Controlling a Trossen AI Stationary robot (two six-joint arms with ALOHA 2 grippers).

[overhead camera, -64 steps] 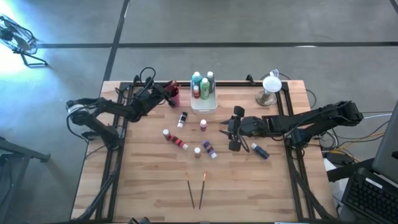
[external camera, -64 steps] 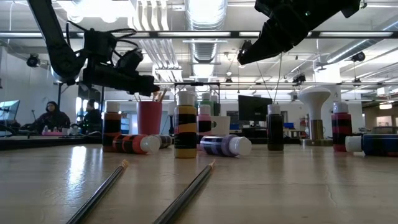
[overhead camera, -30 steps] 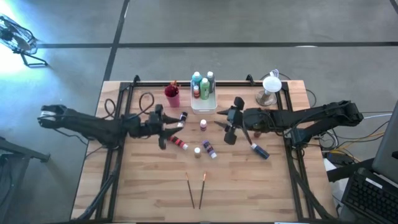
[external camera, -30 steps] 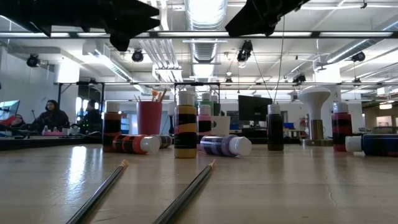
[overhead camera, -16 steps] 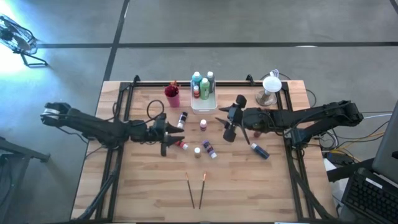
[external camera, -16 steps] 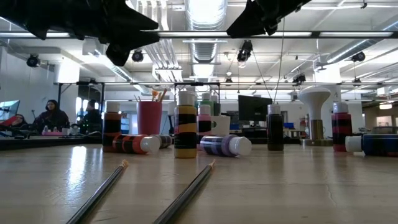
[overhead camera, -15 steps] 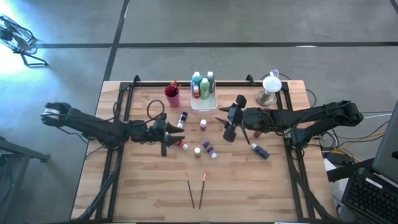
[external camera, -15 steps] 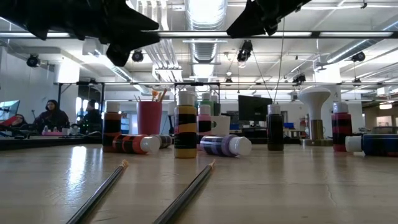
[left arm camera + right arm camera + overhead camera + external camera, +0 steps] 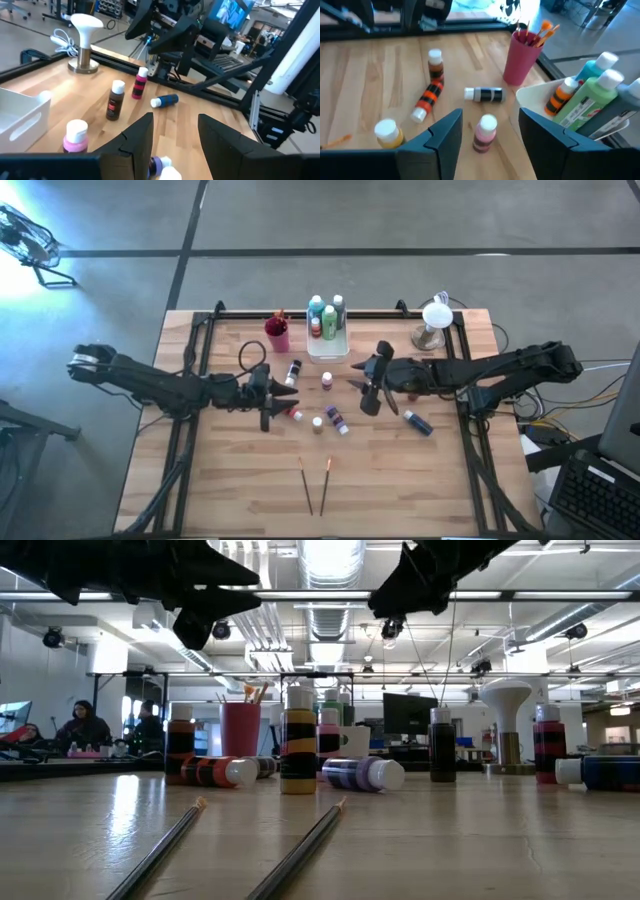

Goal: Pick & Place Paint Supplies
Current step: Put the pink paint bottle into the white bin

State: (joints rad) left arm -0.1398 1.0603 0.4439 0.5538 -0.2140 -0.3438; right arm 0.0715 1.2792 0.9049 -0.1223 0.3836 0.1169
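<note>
- We see the left gripper point(image 9: 283, 392) held above the table point(image 9: 230, 480) with its fingers point(image 9: 136, 140) spread wide and nothing between them.
- Just beneath and beside its tips lie the standing red-banded bottle point(image 9: 267, 395) and the toppled red-striped bottle point(image 9: 290, 412); the dark lying bottle point(image 9: 293, 371) sits a little past them, toward the magenta cup point(image 9: 277, 334).
- We see the right gripper point(image 9: 359, 388) raised over the table's middle, its fingers point(image 9: 445, 136) likewise wide apart and empty.
- Directly ahead of it stands the pink bottle point(image 9: 327, 381); the purple bottle point(image 9: 337, 419) lies and the yellow-brown bottle point(image 9: 317, 424) stands nearer the table's front.
- Behind this gripper, under its arm, lies the blue bottle point(image 9: 418, 423).
- Farther out, the white tray point(image 9: 328, 351) holds upright green and teal bottles point(image 9: 322, 315).
- Two paintbrushes point(image 9: 315, 483) lie side by side, well apart from both grippers.
- The cup holds brushes point(image 9: 535, 30).
</note>
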